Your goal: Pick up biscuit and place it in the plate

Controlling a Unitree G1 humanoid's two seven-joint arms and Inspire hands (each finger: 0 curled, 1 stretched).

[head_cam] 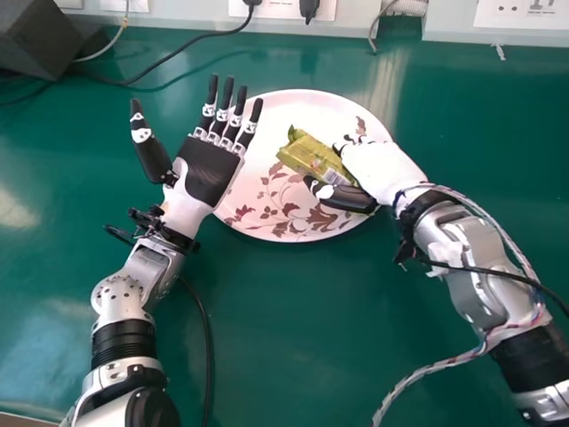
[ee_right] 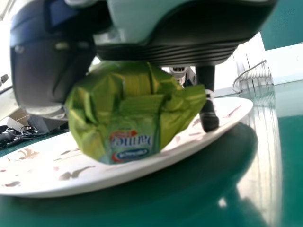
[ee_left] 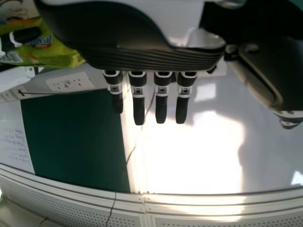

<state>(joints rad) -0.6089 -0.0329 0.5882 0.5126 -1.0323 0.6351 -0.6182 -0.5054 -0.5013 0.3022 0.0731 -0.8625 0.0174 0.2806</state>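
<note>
You're in what looks like a lab or technical workroom, operator! Here's your glossy green worktop (head_cam: 276,329), backed by a white rectangular socket plate (head_cam: 331,11) with a black plug (head_cam: 308,7) in it, and a thin black cable (head_cam: 191,44) trailing towards a dark, boxy object (head_cam: 37,40). Over in your left wrist view: a flat green panel (ee_left: 71,142) beside a white written-on surface (ee_left: 14,146)!
</note>
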